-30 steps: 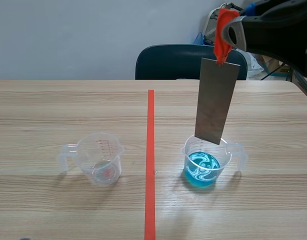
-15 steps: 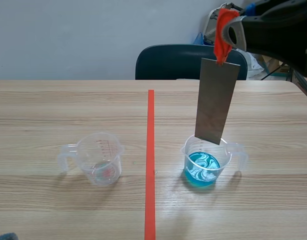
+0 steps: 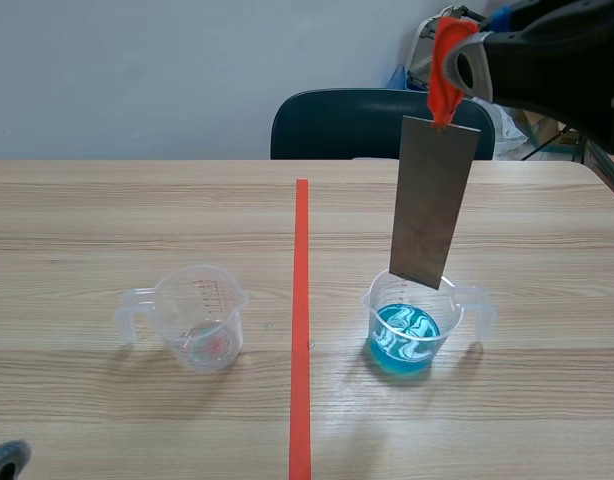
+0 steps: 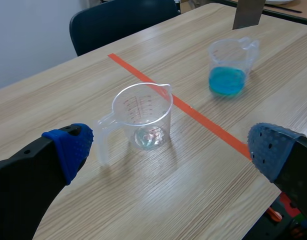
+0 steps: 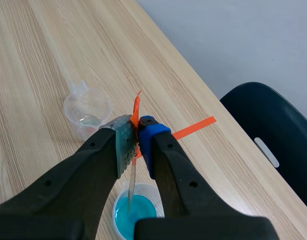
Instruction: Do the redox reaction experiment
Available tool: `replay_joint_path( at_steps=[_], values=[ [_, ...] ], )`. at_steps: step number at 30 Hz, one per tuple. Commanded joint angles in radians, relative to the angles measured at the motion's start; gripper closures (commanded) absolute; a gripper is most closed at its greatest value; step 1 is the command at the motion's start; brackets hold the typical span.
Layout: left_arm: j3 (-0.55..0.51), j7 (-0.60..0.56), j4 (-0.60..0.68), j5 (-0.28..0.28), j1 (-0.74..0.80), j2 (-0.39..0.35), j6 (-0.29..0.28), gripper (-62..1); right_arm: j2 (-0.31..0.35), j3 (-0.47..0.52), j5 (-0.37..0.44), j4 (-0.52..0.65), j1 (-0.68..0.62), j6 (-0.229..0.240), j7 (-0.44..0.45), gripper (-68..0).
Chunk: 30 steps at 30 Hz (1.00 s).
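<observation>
**Metal plate is being held over the blue liquid, not yet dipped**

In the scene view, the metal plate (image 3: 432,200) is being carried by its orange tab (image 3: 444,80) in the right tool (image 3: 453,62), whose fingers are being pressed together on that tab. The plate is hanging nearly upright, a little tilted. Its lower edge is being seen just over the rim of the blue liquid cup (image 3: 407,338), on the right of the red tape line (image 3: 301,300). The clear cup (image 3: 200,322) is standing on the desk (image 3: 87,220) on the other side of the line, well apart.

In the left wrist view, the left tool (image 4: 171,150) is being held wide open with nothing in it. The clear cup, almost empty as it seems, is lying ahead between its fingers. Farther off, the plate's end is being shown clearly above the blue liquid cup.

In the right wrist view, the plate is being seen edge-on as a thin line running down toward the blue liquid. Whether it reaches the liquid cannot be told here.

The grasping and positioning are judged as done. The dipping, the waiting and the lifting out are judged as remaining.
</observation>
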Motion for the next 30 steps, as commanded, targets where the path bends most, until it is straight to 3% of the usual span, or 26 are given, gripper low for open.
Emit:
replay_joint_path(
  at_steps=[1, 6, 30],
  values=[
    [-0.004, -0.004, 0.024, -0.008, 0.011, 0.005, 0.012, -62.3, 0.013, 0.011, 0.007, 0.005, 0.012, 0.007, 0.015, -0.6],
    [-0.006, 0.002, 0.024, -0.008, 0.011, 0.005, 0.046, -62.3, 0.013, 0.011, 0.007, 0.005, 0.012, 0.007, 0.015, -0.6],
    [-0.006, 0.002, 0.024, -0.007, 0.01, 0.005, 0.046, -62.3, 0.013, 0.011, 0.007, 0.005, 0.012, 0.007, 0.015, -0.6]
  ],
)
